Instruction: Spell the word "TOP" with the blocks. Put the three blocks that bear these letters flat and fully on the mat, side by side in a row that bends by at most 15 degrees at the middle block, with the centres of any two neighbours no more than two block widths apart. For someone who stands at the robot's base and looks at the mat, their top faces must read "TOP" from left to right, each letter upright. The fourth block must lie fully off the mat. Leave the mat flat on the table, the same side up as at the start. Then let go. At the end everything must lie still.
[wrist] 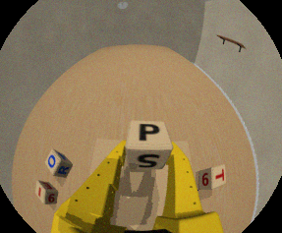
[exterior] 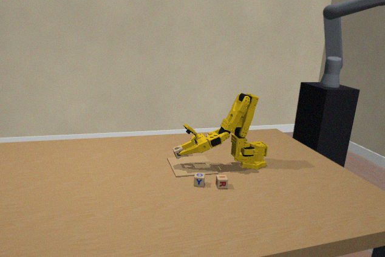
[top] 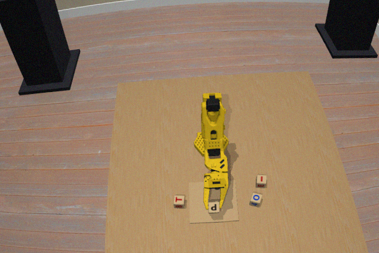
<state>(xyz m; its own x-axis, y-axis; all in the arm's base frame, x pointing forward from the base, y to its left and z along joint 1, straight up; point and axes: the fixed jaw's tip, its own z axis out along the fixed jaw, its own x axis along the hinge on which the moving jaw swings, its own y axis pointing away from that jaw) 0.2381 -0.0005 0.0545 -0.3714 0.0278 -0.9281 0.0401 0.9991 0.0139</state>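
My yellow gripper (top: pixel 214 204) (exterior: pixel 180 151) (wrist: pixel 143 156) is shut on the P block (top: pixel 213 207) (exterior: pixel 177 150) (wrist: pixel 145 136) and holds it a little above the far part of the tan mat (top: pixel 197 216) (exterior: pixel 180 170). The P face points up. The T block (top: pixel 179 200) (wrist: pixel 212 176) lies on the table just off one side of the mat. The O block (top: pixel 256 198) (exterior: pixel 199 179) (wrist: pixel 57 163) and the I block (top: pixel 260 180) (exterior: pixel 221 181) (wrist: pixel 45 192) lie on the table off the other side, close together.
The arm's base (top: pixel 212 103) (exterior: pixel 250 154) stands mid-table behind the mat. Two black pedestals (top: pixel 33 35) (top: pixel 351 14) stand on the floor beyond the table; one (exterior: pixel 325 120) carries a grey arm.
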